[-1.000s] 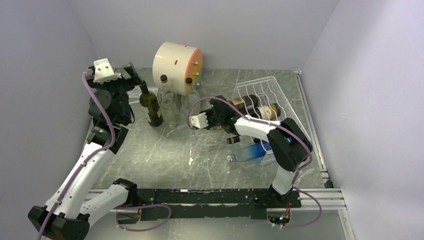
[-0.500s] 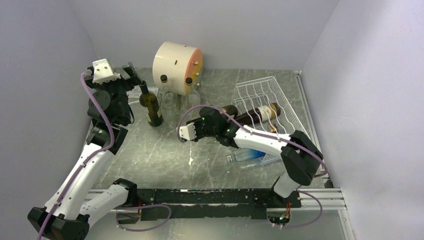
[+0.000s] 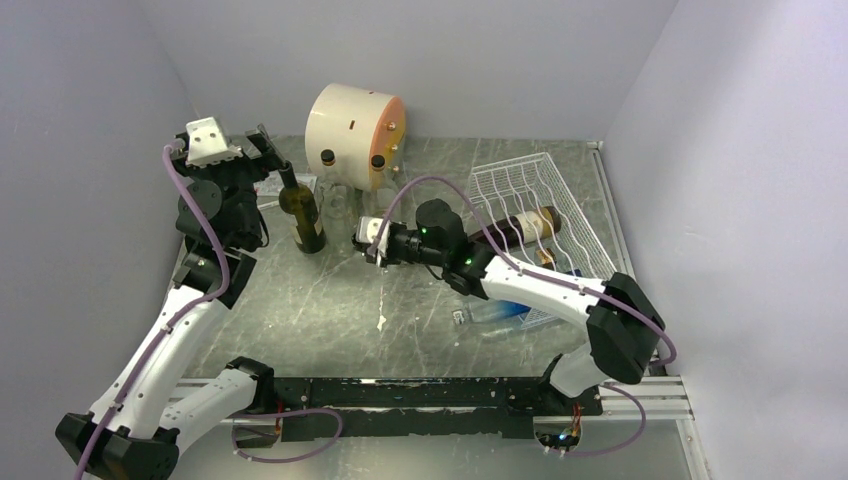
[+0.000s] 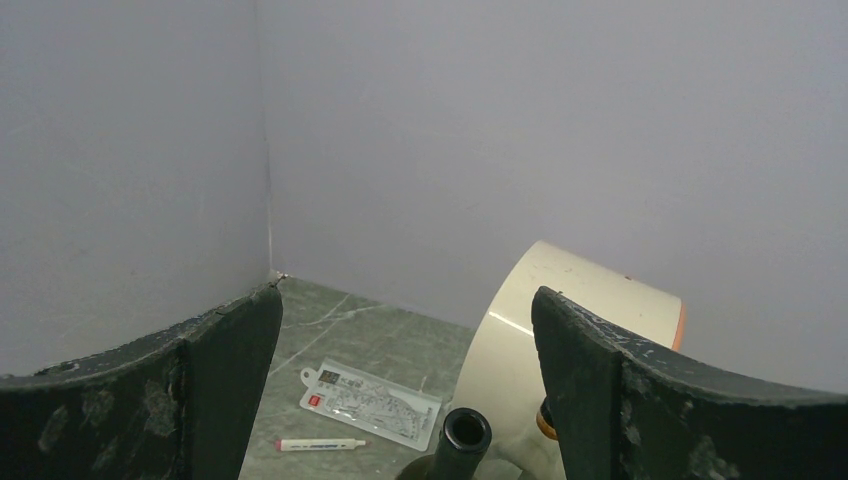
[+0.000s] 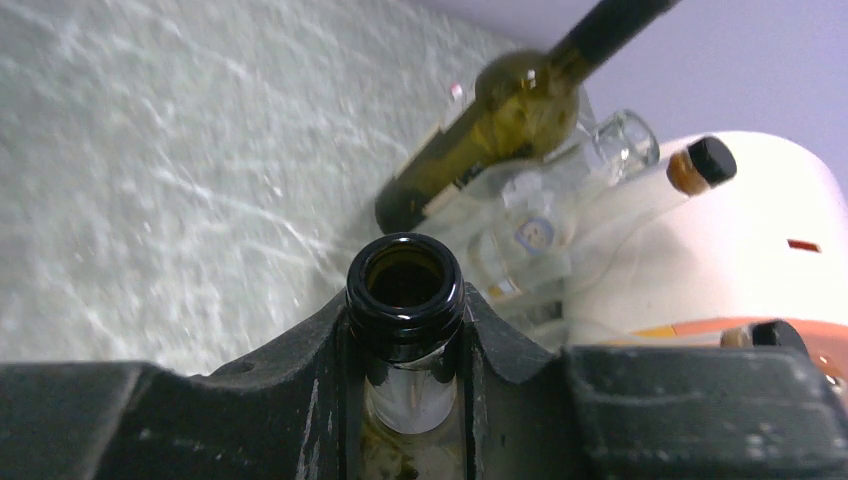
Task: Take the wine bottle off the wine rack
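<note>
Right gripper (image 5: pixel 405 322): fingers (image 5: pixel 322 345) clamped on the neck of the dark wine bottle (image 5: pixel 405 285), just below its open mouth. Glass touched the pads on both sides. In the top view the bottle's body was hidden under the right arm, so its tilt could not be read.

The wine rack (image 3: pixel 520 180) lay well behind this gripper, back along the forearm, so the held neck was clear of the wires. One labelled bottle (image 3: pixel 527 224) lay in a rack cradle. A blue bottle (image 3: pixel 498 310) lay at the rack's near end.

Ahead of the right gripper stood an upright green bottle (image 3: pixel 301 207), with clear glass bottles (image 5: pixel 545 235) beside it and the cream drum (image 3: pixel 355 120) beyond. All were apart from the held bottle.

Left gripper (image 4: pixel 405 300): fingers (image 4: pixel 235 345) spread wide, nothing held. The green bottle's mouth sat below and between them, touching neither. Farther ahead a flat white packet (image 4: pixel 370 390) and a pen (image 4: pixel 322 443) lay on the table (image 3: pixel 320 290).
</note>
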Available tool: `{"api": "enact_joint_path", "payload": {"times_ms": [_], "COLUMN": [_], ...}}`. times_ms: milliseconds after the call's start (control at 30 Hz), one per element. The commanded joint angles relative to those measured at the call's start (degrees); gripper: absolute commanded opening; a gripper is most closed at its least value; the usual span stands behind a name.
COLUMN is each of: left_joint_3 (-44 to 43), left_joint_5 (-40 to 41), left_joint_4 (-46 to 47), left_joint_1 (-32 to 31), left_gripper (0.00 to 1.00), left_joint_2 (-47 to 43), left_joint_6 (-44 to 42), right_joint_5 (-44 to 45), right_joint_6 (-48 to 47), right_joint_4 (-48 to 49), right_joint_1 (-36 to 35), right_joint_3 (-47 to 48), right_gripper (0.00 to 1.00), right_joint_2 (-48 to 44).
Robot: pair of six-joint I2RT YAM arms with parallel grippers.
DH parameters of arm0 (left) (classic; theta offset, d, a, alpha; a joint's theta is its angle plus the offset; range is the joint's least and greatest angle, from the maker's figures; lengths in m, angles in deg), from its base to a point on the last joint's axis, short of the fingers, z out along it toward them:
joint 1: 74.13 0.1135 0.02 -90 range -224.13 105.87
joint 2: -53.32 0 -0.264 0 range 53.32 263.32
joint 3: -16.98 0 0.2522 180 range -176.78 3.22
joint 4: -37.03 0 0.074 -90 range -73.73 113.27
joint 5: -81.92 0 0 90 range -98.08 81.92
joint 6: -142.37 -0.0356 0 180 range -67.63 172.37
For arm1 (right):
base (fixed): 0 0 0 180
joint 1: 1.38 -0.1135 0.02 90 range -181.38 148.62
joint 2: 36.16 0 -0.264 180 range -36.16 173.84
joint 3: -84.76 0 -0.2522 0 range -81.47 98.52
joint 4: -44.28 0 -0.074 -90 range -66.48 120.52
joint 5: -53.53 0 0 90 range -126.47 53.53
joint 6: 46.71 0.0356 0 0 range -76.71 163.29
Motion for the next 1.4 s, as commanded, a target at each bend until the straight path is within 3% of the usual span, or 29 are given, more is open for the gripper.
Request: {"api": "enact_joint_path", "payload": {"times_ms": [0, 133, 367, 533, 1000, 1033, 1167, 1367], "left_joint_3": [-0.06, -0.15, -0.21, -0.16, -0.29, -0.45, -0.55, -0.38], "left_joint_5": [-0.76, -1.05, -0.86, -1.02, -1.24, -1.43, -1.58, -1.12], "left_joint_4": [0.85, 0.6, 0.64, 0.75, 0.57, 0.38, 0.12, 0.39], "left_joint_1": [-0.33, -0.36, -0.41, -0.41, -0.36, -0.38, -0.4, -0.4], "left_gripper": [0.98, 0.98, 0.98, 0.98, 0.98, 0.98, 0.98, 0.98], "left_joint_2": [-0.06, 0.56, 1.09, 0.91, 0.11, 0.25, 0.6, 0.51], "left_joint_6": [0.67, 0.99, 0.71, 0.67, 1.08, 1.17, 1.38, 1.12], "right_joint_5": [-5.78, -4.29, 0.24, 1.37, 9.22, 9.65, 11.25, 11.25], "right_joint_6": [11.65, 18.42, 24.31, 28.88, 26.65, 26.74, 27.51, 27.41], "right_joint_4": [17.22, 26.1, 29.52, 37.99, 37.42, 37.25, 37.52, 33.06], "right_joint_1": [-0.12, 0.03, 1.66, 3.72, 4.61, 4.6, 4.6, 4.63], "right_joint_3": [0.66, 0.74, 4.79, 3.29, 2.11, 1.92, 1.03, 3.74], "right_gripper": [0.0, 0.0, 0.0, 0.0, 0.0, 0.02, 0.34, 0.58], "right_joint_2": [1.7, 4.29, 9.59, 11.25, 13.4, 13.36, 13.45, 14.5]}}
